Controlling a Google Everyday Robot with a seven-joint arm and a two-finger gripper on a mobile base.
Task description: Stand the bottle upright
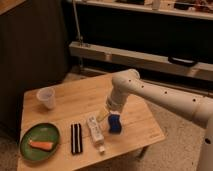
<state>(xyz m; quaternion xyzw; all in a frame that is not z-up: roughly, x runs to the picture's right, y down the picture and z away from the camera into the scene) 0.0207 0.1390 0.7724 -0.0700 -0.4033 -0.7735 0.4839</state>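
While the bottle [94, 132] lies flat on its side, the task stands at the approach step: nothing is gripped and nothing is upright.

Item 1, bottle. Slim, white, greenish label. It rests on the wooden table [80, 97] near the front edge, its pale cap towards the front and its base towards the arm.

Item 2, gripper [104, 115]. Hangs from the white arm [150, 95], which reaches in from the right. It is well above the table, near the far end of the bottle. Fingers apart, clamped on nothing. Whether a fingertip touches the bottle cannot be told.

Item 3, blue gripper finger. Small, just right of the bottle and close under the wrist.

Item 4, black striped bar [76, 138]. Lies parallel to the bottle on its left, near but apart.

Item 5, green plate [47, 132]. Front left corner, with an orange piece of food [41, 145] on it.

Item 6, clear cup [46, 97]. Upright, back left, well apart from the work.

Next move, as judged: the fingers need to straddle the bottle across its narrow width, close on it, lift, and turn it so the base comes down first. A round bottle may roll towards the bar as the fingers close.
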